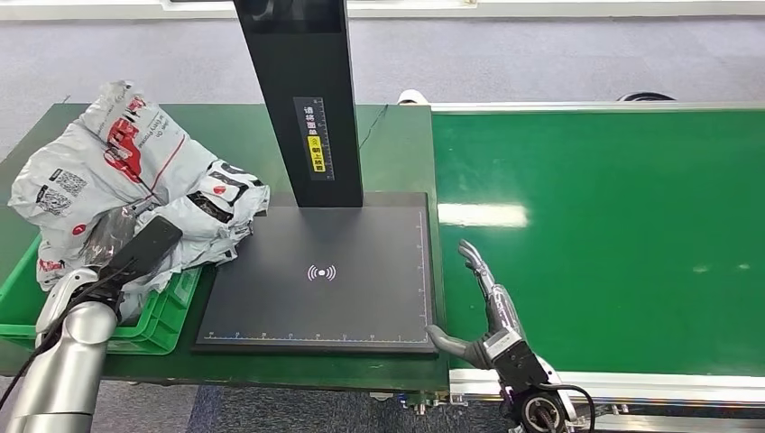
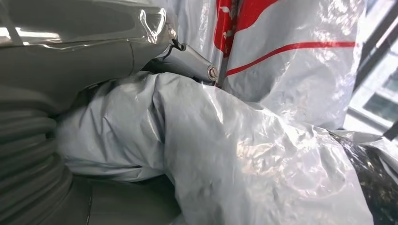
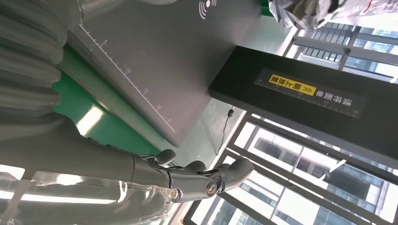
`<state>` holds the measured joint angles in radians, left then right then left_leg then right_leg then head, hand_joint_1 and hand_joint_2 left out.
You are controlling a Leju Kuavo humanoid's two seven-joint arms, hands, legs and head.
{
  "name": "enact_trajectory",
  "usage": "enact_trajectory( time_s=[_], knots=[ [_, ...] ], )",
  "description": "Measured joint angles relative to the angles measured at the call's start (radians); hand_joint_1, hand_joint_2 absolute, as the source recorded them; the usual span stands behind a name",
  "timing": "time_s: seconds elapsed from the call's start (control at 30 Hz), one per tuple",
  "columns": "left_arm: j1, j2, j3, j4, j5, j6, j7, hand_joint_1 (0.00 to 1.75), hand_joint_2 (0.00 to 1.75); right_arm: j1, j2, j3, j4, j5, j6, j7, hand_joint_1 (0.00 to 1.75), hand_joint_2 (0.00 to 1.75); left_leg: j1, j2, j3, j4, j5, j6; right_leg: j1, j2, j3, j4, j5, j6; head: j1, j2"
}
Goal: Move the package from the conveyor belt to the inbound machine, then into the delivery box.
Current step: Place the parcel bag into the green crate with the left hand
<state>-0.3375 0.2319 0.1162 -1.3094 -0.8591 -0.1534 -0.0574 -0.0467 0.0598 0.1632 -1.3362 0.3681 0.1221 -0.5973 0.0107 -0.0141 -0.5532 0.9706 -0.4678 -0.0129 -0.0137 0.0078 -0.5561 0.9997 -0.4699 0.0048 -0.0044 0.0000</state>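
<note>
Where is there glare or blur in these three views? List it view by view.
Head view: sharp, with a bright light patch reflected on the green conveyor belt. Left wrist view: the grey package sits very close, its plastic glinting, the nearest edges soft. Right wrist view: bright windows behind the black post, glare on the clear cover by the right hand.

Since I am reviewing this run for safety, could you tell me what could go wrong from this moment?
1. The packages are heaped well above the green box; the one over the scanner pad could slide off.
2. The left hand is pressed in among the bags; pulling out might drag one along.
3. The right hand lies open over the belt, beside the pad's edge; it might knock it.
</note>
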Motion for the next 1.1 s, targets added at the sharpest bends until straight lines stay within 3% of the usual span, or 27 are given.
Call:
enact_trajectory(
  time_s=[0.2, 0.37, 0.73, 1.1],
  knots=[
    [0.009, 0.056, -0.05, 0.001, -0.173, 0.033, 0.156, 1.75, 1.75, -0.006, -0.004, -0.001, 0.009, 0.003, 0.0, 0.0, 0.0, 1.75, 0.0, 0.004, 0.003, -0.001, -0.001, -0.001, 0.0, 0.005, 0.003, 0.0, 0.0, 0.0, 0.0, 0.0],
    [-0.005, 0.079, -0.019, 0.071, -0.307, 0.097, 0.254, 1.75, 1.75, -0.006, 0.0, -0.001, 0.01, 0.011, 0.0, 0.004, 0.0, 1.75, 0.0, 0.008, 0.007, -0.002, -0.002, -0.002, 0.001, 0.008, 0.004, 0.001, 0.001, -0.002, 0.0, 0.0],
    [-0.115, 0.133, 0.104, 0.4, -0.356, 0.116, 0.252, 1.75, 1.75, -0.012, 0.011, -0.001, 0.017, 0.025, 0.004, 0.009, 0.0, 1.75, 0.001, 0.005, 0.009, -0.004, 0.002, -0.006, 0.001, 0.007, 0.004, 0.002, 0.001, -0.004, 0.0, 0.0],
    [-0.177, 0.133, 0.116, 0.509, -0.353, 0.101, 0.206, 1.75, 1.75, -0.013, 0.011, -0.001, 0.025, 0.027, 0.003, 0.009, 0.0, 1.75, 0.001, 0.004, 0.01, -0.004, 0.002, -0.006, 0.001, 0.006, 0.004, 0.002, 0.001, -0.005, 0.0, 0.0]
  ],
)
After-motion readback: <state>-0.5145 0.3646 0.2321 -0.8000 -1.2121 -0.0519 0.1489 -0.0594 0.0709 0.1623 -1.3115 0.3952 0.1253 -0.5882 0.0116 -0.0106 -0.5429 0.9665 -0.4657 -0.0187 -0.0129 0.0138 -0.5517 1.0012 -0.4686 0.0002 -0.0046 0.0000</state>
